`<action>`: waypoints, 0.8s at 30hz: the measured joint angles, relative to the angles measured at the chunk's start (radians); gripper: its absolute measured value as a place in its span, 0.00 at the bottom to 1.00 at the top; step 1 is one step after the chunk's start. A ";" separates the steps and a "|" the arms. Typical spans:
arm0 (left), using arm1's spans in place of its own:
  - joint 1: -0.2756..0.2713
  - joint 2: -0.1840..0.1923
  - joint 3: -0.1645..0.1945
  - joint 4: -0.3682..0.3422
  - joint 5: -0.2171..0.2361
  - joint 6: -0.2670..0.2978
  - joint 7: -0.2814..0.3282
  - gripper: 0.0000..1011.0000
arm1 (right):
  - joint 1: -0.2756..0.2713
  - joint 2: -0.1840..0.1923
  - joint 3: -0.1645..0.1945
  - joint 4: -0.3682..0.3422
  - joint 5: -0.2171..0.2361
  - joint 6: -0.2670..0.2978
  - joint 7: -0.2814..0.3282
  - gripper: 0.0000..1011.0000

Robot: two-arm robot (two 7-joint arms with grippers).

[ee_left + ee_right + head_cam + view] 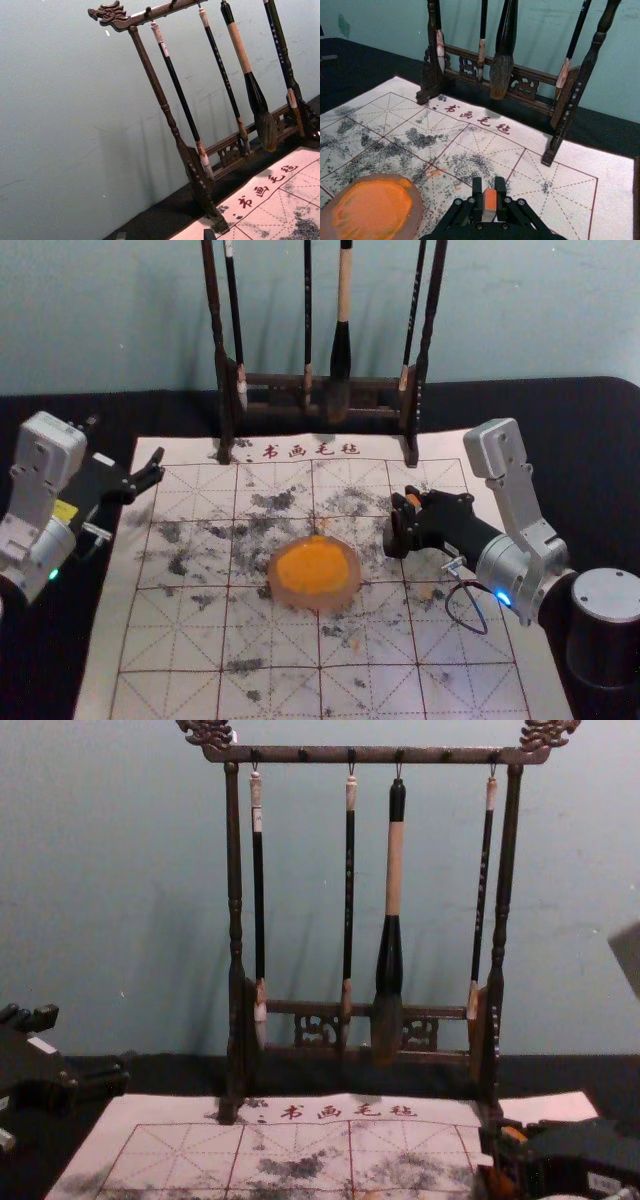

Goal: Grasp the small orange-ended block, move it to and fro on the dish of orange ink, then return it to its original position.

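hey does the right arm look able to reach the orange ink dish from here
Likely yes: the right gripper, closed on the orange-ended block, is just right of the dish, and nothing appears to stand between them.

I have the small block between the fingers of my right end effector, a finger against each of two opposite sides; it is straight-edged and pale grey along its body, with a flat orange end showing; in the head view it sits at about 2 o'clock from the dish, apart from it; I cannot tell whether its underside touches the mat. The dish lies flat on that mat, rounded, with a pinkish-brown rim; thick orange ink covers most of its inside, streaked and uneven, running up onto the rim at about 12 o'clock.
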 joint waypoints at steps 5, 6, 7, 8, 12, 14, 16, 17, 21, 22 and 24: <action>0.000 0.000 0.000 0.000 0.000 0.000 0.000 0.99 | -0.013 -0.008 0.018 -0.011 0.004 -0.004 0.016 0.14; 0.000 0.000 0.000 0.000 0.000 0.000 0.000 0.99 | -0.016 -0.009 0.021 -0.014 0.005 -0.005 0.020 0.14; 0.000 0.000 0.000 0.000 0.000 0.000 0.000 0.99 | -0.020 -0.011 0.027 -0.020 0.008 -0.009 0.026 0.14; 0.000 0.000 0.000 0.000 0.000 0.000 0.000 0.99 | -0.022 -0.012 0.030 -0.023 0.010 -0.011 0.030 0.14; 0.000 0.000 0.000 0.000 0.000 0.000 0.000 0.99 | -0.033 -0.017 0.048 -0.042 0.018 -0.022 0.047 0.14; 0.000 0.000 0.000 0.000 0.000 0.000 0.000 0.99 | -0.039 -0.019 0.059 -0.053 0.023 -0.027 0.059 0.14; 0.000 0.000 0.000 0.000 0.000 0.000 0.000 0.99 | -0.045 -0.020 0.068 -0.064 0.028 -0.032 0.070 0.14; 0.000 0.000 0.000 0.000 0.000 0.000 0.000 0.99 | -0.045 -0.020 0.068 -0.064 0.028 -0.032 0.070 0.14; 0.000 0.000 0.000 0.000 0.000 0.000 0.000 0.99 | -0.051 -0.013 0.091 -0.092 0.033 -0.046 0.101 0.14; 0.000 0.000 0.000 0.000 0.000 0.000 0.000 0.99 | -0.052 -0.011 0.094 -0.096 0.034 -0.051 0.107 0.14; 0.000 0.000 0.000 0.000 0.000 0.000 0.000 0.99 | -0.053 -0.004 0.103 -0.108 0.036 -0.069 0.133 0.14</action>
